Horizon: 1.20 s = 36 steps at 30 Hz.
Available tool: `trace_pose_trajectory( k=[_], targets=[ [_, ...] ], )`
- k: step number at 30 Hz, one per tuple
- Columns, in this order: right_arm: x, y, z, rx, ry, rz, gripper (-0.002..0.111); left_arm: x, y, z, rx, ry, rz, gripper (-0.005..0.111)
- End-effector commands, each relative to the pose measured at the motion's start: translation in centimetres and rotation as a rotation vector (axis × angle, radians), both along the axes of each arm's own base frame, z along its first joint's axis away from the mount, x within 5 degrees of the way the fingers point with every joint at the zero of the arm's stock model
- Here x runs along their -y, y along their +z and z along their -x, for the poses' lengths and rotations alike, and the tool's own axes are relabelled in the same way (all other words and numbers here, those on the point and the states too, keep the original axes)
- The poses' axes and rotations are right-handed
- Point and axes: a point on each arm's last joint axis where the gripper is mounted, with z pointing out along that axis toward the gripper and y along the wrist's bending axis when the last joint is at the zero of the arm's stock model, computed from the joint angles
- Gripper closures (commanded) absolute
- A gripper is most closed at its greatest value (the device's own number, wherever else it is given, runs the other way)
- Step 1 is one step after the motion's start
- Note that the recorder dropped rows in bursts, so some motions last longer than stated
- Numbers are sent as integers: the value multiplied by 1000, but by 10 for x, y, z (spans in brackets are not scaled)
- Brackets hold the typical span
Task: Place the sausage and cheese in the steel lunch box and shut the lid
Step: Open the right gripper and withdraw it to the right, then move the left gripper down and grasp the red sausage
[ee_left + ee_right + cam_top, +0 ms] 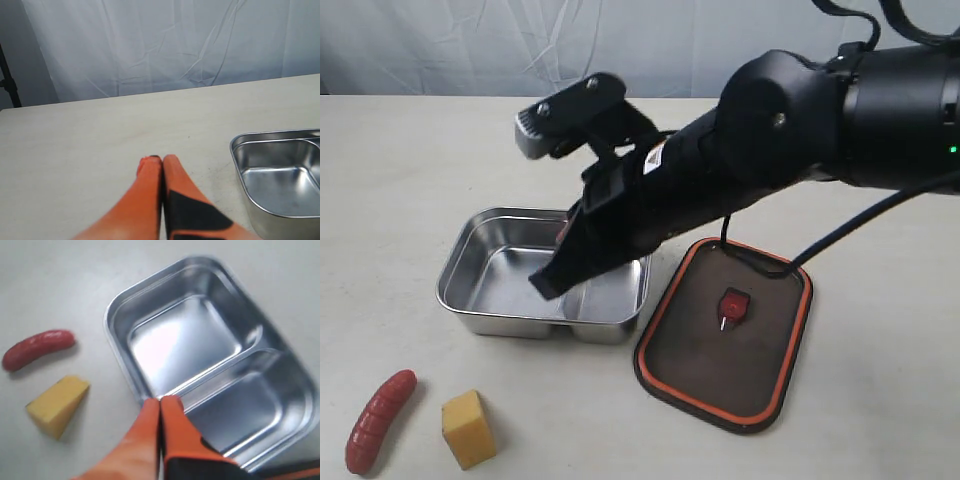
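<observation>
The steel lunch box (457,262) stands open and empty on the table, its two compartments bare (111,315). My right gripper (546,285) hangs over its front part, near the divider; its orange fingers (161,401) are shut with nothing between them. The dark-red sausage (380,420) lies at the front left, and the yellow cheese (468,428) sits just right of it; both also show in the right wrist view, the sausage (39,347) and the cheese (57,405). The dark lid (725,330) with its orange rim lies flat to the right of the box. My left gripper (161,158) is shut and empty over bare table beside the box (236,146).
A pale tabletop (400,160) with a white cloth backdrop (160,45) behind it. The bulky black right arm (800,120) stretches across from the right above the lid and box.
</observation>
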Motion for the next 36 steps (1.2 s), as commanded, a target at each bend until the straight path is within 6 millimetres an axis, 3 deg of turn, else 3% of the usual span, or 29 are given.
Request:
trace_pose_trajectory(
  k=[1, 4, 6, 8, 12, 14, 17, 23, 24, 29, 33, 36],
  targets=[
    [44, 50, -33, 178, -177, -101, 109, 0, -1, 0, 7, -7, -4, 107],
    [105, 86, -46, 209, -328, -117, 109, 0, -1, 0, 7, -7, -4, 107],
    [144, 108, -42, 222, -417, -119, 109, 0, 3, 0, 51, -8, 0, 107],
    [177, 125, -19, 250, -486, -158, 109, 1, 11, 0, 133, -10, 7, 107],
    [202, 111, 36, 291, -563, -359, 109, 1, 28, 2, 322, -15, 57, 107],
    [216, 90, 63, 313, -588, -413, 109, 0, 29, 2, 310, -14, 278, 107],
    [228, 59, 88, 313, -590, -413, 109, -2, 26, 1, 258, -7, 571, 107],
    [239, 34, 112, 334, -609, -469, 109, 0, 19, 0, 156, -2, 682, 107],
    [240, 31, 113, 340, -617, -482, 109, 1, 18, 0, 145, -4, 667, 107],
    [243, 16, 114, 348, -655, -514, 109, 3, 56, 8, 126, -29, 497, 107],
    [244, 12, 112, 341, -677, -536, 109, 2, 79, 2, -63, 17, 338, 107],
    [244, 12, 112, 342, -676, -535, 109, 0, 89, -10, -306, 72, 224, 107]
  ],
)
